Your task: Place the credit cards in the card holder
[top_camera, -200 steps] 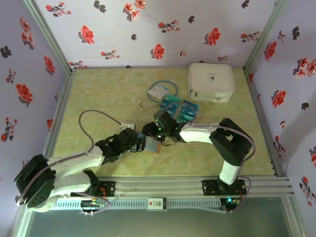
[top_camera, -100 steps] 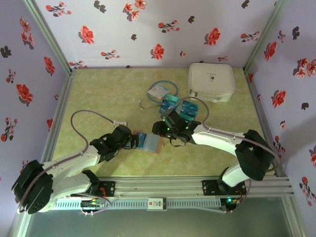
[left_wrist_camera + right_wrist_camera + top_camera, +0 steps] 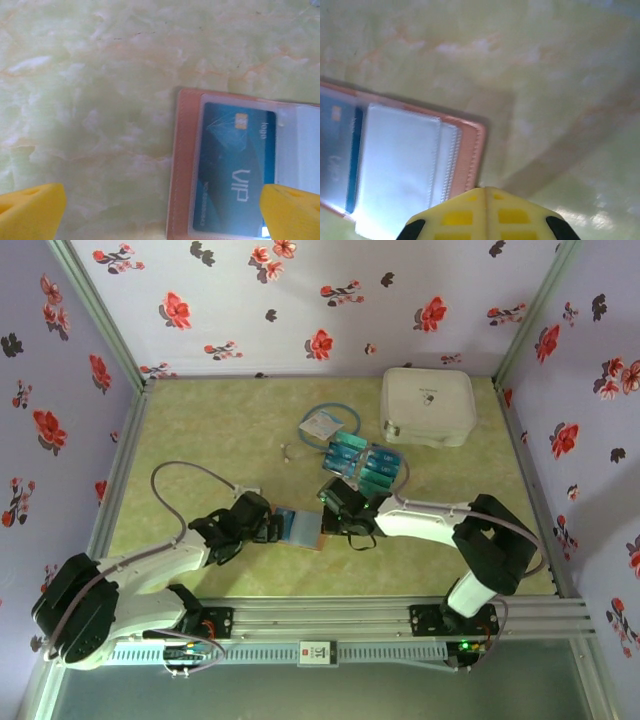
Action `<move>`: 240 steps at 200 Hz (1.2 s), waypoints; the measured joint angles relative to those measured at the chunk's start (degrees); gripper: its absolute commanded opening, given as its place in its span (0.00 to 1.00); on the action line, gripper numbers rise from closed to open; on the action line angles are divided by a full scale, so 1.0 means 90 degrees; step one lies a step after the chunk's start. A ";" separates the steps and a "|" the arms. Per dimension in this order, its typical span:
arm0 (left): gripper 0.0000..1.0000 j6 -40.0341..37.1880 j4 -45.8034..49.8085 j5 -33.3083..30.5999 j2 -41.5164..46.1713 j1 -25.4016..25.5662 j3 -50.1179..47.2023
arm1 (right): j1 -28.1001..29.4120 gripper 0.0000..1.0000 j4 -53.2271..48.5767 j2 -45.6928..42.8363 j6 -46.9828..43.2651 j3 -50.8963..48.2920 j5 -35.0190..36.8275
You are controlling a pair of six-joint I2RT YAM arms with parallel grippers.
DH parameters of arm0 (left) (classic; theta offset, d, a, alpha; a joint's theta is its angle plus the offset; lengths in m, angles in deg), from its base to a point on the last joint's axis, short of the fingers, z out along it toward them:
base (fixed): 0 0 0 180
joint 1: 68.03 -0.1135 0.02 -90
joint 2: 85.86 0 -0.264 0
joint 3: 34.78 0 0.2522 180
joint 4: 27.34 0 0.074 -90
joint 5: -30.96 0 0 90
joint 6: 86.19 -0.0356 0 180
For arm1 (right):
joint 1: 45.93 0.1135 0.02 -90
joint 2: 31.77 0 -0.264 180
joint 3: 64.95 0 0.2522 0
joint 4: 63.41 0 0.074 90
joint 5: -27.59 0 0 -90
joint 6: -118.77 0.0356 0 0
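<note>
The card holder (image 3: 300, 528) lies open on the table, reddish-brown with clear sleeves (image 3: 400, 160). A teal VIP credit card (image 3: 235, 175) sits in its left sleeve. Several more credit cards (image 3: 365, 462) lie in a loose pile behind it. My left gripper (image 3: 268, 528) is open at the holder's left edge (image 3: 182, 165), its yellow fingertips (image 3: 30, 210) spread wide on either side with nothing between them. My right gripper (image 3: 335, 505) is shut and holds nothing; its joined tips (image 3: 482, 192) rest at the holder's right edge (image 3: 470, 150).
A large white zip case (image 3: 428, 405) stands at the back right. A pale blue packet with looped tubing (image 3: 322, 423) lies behind the card pile. The flowered walls close in the table on three sides.
The right gripper has drawn back off the holder to its right edge and shut. The card now lies in the sleeve. The left gripper stays open beside the holder.
</note>
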 measured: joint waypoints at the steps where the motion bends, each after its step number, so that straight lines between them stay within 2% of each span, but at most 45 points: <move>1: 1.00 0.0000 0.0000 0.0005 -0.0005 0.0000 0.0002 | -0.0024 0.00 0.0000 0.0000 -0.0002 0.0000 0.0002; 32: 1.00 0.0000 -0.0010 0.0153 -0.0206 0.0000 0.0204 | -0.0571 0.00 -0.0010 -0.0007 -0.0284 0.0000 0.0027; 46: 1.00 0.0000 -0.0032 0.0243 -0.0372 0.0000 0.0311 | -0.0767 0.27 -0.0007 -0.0027 -0.0384 0.0000 -0.0002; 51: 1.00 0.0000 -0.0049 0.0277 -0.0432 0.0000 0.0345 | -0.0828 0.34 -0.0010 -0.0039 -0.0437 0.0000 -0.0024; 57: 1.00 0.0000 -0.0053 0.0321 -0.0498 0.0000 0.0389 | -0.0882 0.38 -0.0012 -0.0066 -0.0483 0.0000 -0.0036; 73: 1.00 0.0002 -0.0083 0.0442 -0.0665 0.0000 0.0503 | -0.0908 0.39 -0.0017 -0.0182 -0.0556 -0.0017 -0.0124; 100: 1.00 0.0102 -0.0165 0.0605 -0.0886 0.0046 0.0714 | -0.0901 0.36 -0.0015 -0.0775 -0.0539 -0.0231 -0.0197; 141: 1.00 0.0578 -0.0396 0.0651 -0.1001 0.0287 0.0804 | -0.0896 0.18 0.0044 -0.1535 -0.0505 -0.0250 -0.0420; 170: 1.00 0.0886 -0.0498 0.0624 -0.1161 0.0471 0.0806 | -0.0896 0.00 0.0070 -0.0933 -0.0653 0.0107 -0.0852; 211: 1.00 0.1185 -0.0687 0.0597 -0.1501 0.0546 0.0809 | -0.0896 0.00 0.0165 0.0287 -0.0889 0.0656 -0.1384; 240: 1.00 0.1256 -0.0833 0.0600 -0.1792 0.0561 0.0809 | -0.0896 0.00 0.0168 0.0733 -0.1076 0.0835 -0.1569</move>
